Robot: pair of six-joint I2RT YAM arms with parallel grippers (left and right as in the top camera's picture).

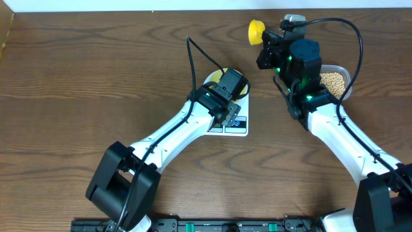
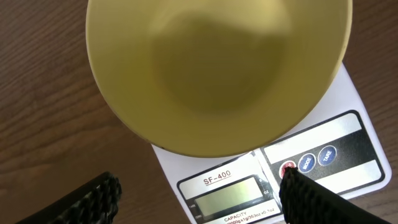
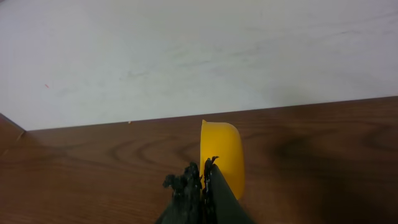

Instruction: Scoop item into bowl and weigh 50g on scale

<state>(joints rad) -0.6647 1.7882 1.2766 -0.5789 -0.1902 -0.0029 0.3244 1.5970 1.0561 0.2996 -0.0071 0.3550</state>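
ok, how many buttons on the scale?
3, on the scale, in a row right of its display: red button nearest it, partly behind the left gripper's fingertip, then MODE button, then TARE button. The fingertip may hide more.

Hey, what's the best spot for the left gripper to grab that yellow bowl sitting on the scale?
Probably take the bowl by its rim, from straight above, one finger inside, one outside. It is wide and flared, likely too broad to span, and sits upright, empty, on the scale. The open left gripper hangs above it.
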